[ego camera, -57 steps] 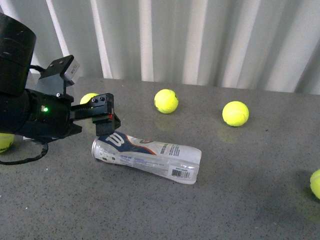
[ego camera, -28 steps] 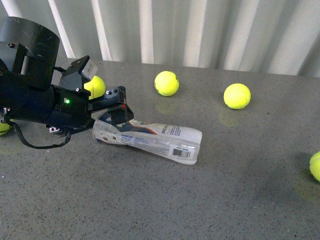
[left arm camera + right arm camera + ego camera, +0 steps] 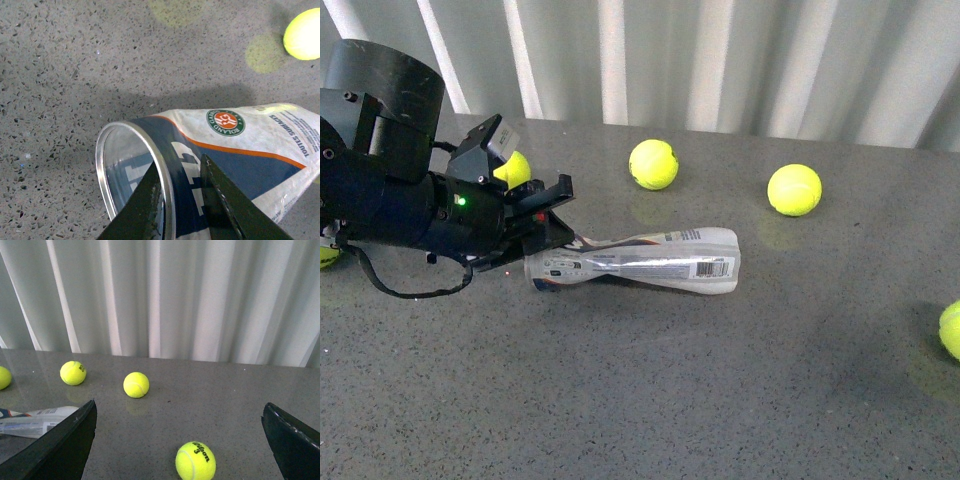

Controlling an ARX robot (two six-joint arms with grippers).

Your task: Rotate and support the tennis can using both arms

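Between the fingers of our left claw point(image 3: 181, 167) sits the rim of the tennis can point(image 3: 260, 150), one finger inside the mouth and one outside, clamped on its wall. Just past them we read "TOUTES SURFACES" beside a Roland Garros emblem point(image 3: 225, 122). The can lies stretching away from the claw; since half a second ago it has rolled and its far end has swung away from us. Our right claw point(image 3: 180, 405) gapes wide, with a "Wilson 3" ball point(image 3: 195, 460) ahead.

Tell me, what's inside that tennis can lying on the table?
One finger of the left gripper reaches into the open mouth of the tennis can, the other lies outside its wall. No ball shows near the silver rim. Deeper in, none shows through the clear wall either.
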